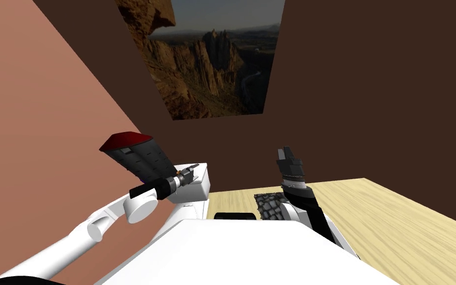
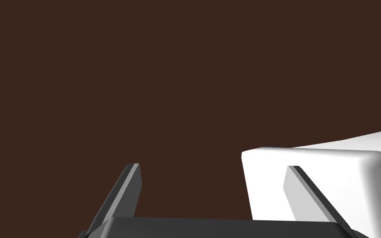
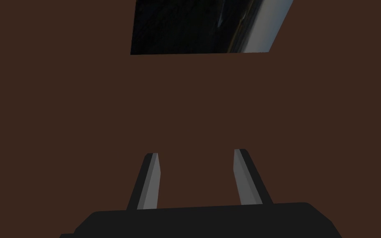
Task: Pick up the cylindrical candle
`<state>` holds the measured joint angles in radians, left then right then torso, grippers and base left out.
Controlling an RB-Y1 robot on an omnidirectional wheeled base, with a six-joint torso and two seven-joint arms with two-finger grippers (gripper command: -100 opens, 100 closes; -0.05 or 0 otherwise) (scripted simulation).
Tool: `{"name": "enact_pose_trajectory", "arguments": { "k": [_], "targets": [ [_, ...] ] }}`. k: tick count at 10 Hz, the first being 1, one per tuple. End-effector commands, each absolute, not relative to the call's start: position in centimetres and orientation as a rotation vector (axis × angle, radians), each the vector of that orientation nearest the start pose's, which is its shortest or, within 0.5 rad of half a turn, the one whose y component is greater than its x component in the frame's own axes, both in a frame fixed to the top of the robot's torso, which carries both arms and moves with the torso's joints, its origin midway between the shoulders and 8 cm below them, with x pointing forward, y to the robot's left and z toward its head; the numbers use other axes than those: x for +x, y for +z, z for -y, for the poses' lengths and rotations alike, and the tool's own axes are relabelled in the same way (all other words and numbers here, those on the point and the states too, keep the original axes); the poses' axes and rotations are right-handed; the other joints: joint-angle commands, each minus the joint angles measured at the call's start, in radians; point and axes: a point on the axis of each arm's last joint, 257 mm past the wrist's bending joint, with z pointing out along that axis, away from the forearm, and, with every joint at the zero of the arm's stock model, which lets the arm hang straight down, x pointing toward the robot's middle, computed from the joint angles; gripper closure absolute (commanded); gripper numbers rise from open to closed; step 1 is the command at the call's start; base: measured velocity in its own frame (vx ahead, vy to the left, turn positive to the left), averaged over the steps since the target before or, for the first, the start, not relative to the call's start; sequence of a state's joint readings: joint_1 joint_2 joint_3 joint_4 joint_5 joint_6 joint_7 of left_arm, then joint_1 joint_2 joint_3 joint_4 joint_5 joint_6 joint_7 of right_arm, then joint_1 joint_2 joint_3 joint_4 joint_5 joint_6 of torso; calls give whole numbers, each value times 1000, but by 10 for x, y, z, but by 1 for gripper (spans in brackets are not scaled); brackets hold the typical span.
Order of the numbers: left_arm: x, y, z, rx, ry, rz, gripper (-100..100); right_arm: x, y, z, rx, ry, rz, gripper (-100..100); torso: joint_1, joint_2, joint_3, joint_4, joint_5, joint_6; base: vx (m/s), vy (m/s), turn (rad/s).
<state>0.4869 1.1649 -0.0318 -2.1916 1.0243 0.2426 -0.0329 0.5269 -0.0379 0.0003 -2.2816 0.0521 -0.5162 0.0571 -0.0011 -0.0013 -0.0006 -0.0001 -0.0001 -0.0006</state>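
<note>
Heads up: what's taken for the candle (image 1: 132, 153), a dark ribbed red-topped cylinder, is seen beside the left wrist while the spread left claw (image 1: 191, 173) is aimed past a white block (image 1: 200, 187) at the wall, so it could get knocked or missed; the right claw (image 1: 286, 156) is held spread, raised.

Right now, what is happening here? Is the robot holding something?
Nothing is held at this moment. The left pincer is open and empty, beside a white block near the brown wall. The right pincer is open too, raised and pointing at that wall. A dark, stone-patterned thing lies on the wooden table by the right arm; I cannot tell whether it is the candle.
</note>
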Motion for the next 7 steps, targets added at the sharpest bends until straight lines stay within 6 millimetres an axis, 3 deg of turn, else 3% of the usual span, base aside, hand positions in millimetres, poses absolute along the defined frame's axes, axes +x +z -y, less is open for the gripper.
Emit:
{"name": "enact_pose_trajectory", "arguments": {
  "k": [1,7],
  "targets": [
    [381,-214,-307,-1260,-1137,-1966,-100,340,19,271,579,1209,-692,0,0,0,0,0,0,0,15,-37,-66],
    [355,-252,-347,-1344,-878,-2182,-100,340,19,271,579,1209,-692,0,-1,-1,-1,0,0,0,25,-35,-47]
  ]
}}
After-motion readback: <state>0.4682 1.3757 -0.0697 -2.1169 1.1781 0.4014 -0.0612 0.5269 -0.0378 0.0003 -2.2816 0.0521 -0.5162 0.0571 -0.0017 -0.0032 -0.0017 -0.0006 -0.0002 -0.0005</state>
